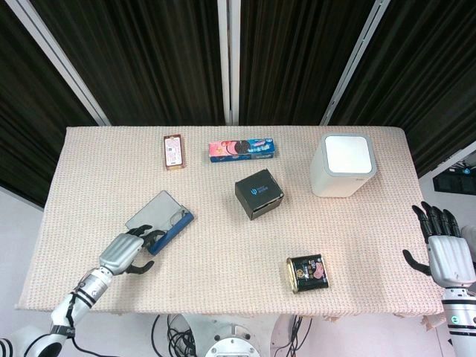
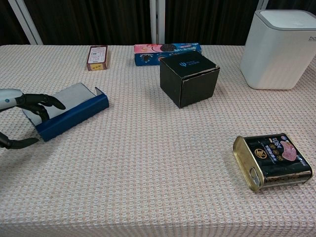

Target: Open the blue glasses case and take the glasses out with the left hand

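The blue glasses case (image 1: 169, 230) lies open and askew on the left of the table, its grey lid (image 1: 148, 213) folded back flat. The glasses (image 1: 176, 218) show faintly inside the blue tray. My left hand (image 1: 126, 253) is at the case's near-left end, fingers curled over that end and thumb by its corner. In the chest view the same hand (image 2: 22, 102) has dark fingers lying on the lid of the case (image 2: 74, 116). My right hand (image 1: 446, 249) hangs off the table's right edge, fingers spread, holding nothing.
A black box (image 1: 259, 194) stands mid-table and a white cube-shaped container (image 1: 343, 165) at the back right. A dark tin (image 1: 307, 273) lies near the front edge. A cookie pack (image 1: 243, 149) and a small brown packet (image 1: 173, 152) lie at the back.
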`<state>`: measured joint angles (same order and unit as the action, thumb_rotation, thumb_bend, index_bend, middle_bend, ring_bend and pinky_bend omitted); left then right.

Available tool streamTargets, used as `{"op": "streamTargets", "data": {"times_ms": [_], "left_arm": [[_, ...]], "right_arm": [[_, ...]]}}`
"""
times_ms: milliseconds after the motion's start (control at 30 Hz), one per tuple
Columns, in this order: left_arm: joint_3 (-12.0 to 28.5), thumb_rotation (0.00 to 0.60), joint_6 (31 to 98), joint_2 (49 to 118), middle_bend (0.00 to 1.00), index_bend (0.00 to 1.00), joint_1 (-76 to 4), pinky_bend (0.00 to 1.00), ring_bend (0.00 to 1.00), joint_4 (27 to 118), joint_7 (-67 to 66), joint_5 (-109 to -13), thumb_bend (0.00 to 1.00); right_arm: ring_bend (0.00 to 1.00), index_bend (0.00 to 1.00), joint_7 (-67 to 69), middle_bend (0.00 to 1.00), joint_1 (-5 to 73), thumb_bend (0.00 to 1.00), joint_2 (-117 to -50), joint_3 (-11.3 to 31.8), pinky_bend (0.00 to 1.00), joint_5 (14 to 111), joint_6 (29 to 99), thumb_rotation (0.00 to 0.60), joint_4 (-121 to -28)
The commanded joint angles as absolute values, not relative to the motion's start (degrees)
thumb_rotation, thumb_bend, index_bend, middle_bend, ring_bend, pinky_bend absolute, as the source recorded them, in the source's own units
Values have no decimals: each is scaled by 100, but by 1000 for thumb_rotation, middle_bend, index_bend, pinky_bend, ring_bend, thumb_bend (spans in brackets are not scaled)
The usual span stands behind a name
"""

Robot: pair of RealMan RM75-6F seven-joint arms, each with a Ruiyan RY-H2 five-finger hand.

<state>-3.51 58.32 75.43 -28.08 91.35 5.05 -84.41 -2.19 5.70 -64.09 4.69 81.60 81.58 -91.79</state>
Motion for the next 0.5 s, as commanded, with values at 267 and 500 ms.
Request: {"op": "streamTargets", "data": {"times_ms": [267,500], "left_arm": [[-479,600,5800,7359,429,151,-2792,246,134,9659,271,-8614,357],[-256,600,6045,7437,410,149,-2859,256,135,9743,257,-8810,357]], "right_arm": [[0,0,-220,0,576,200,-6416,460,0,8189,8150,600,-9183],[0,0,-218,0,567,200,-6405,466,0,8190,8169,600,-9200]]}}
